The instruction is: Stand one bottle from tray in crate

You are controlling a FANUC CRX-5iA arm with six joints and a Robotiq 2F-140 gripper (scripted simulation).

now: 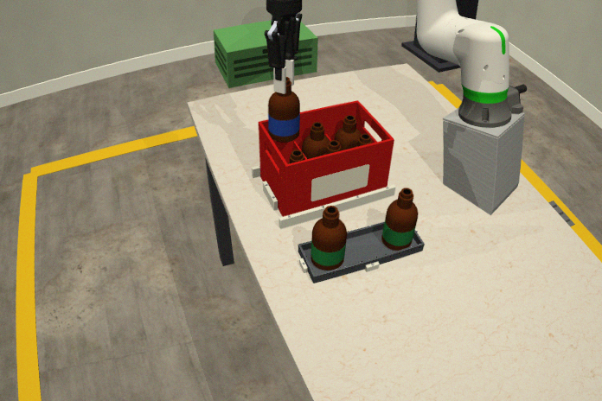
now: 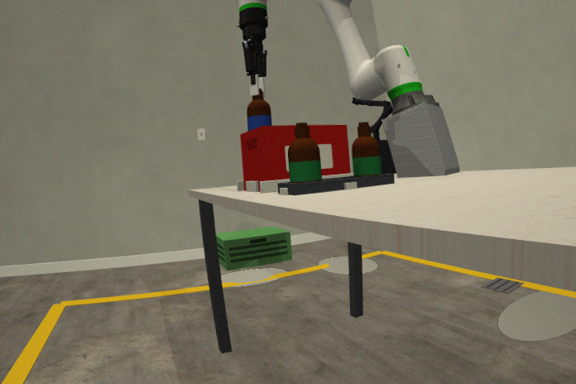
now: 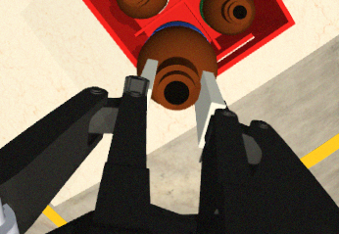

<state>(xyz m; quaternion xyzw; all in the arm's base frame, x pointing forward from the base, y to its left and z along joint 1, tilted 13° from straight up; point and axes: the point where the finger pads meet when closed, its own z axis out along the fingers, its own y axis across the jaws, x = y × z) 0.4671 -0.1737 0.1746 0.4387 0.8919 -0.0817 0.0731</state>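
Note:
My gripper (image 1: 283, 77) is shut on the neck of a brown bottle with a blue band (image 1: 283, 115). The bottle hangs upright, its lower part just inside the far left corner cell of the red crate (image 1: 326, 163). In the wrist view the fingers clasp the bottle's neck (image 3: 176, 86) over that corner cell. Several other brown bottles (image 1: 317, 140) stand in the crate's cells. Two brown bottles with green bands (image 1: 329, 238) (image 1: 400, 218) stand upright on the dark grey tray (image 1: 360, 251) in front of the crate. The exterior view shows the held bottle (image 2: 258, 112) above the crate's left end (image 2: 260, 151).
The crate sits in a white frame (image 1: 330, 206) on the pale table. The arm's grey pedestal (image 1: 482, 155) stands at the table's right. A green box (image 1: 265, 53) lies on the floor behind the table. The table's left edge is close to the crate.

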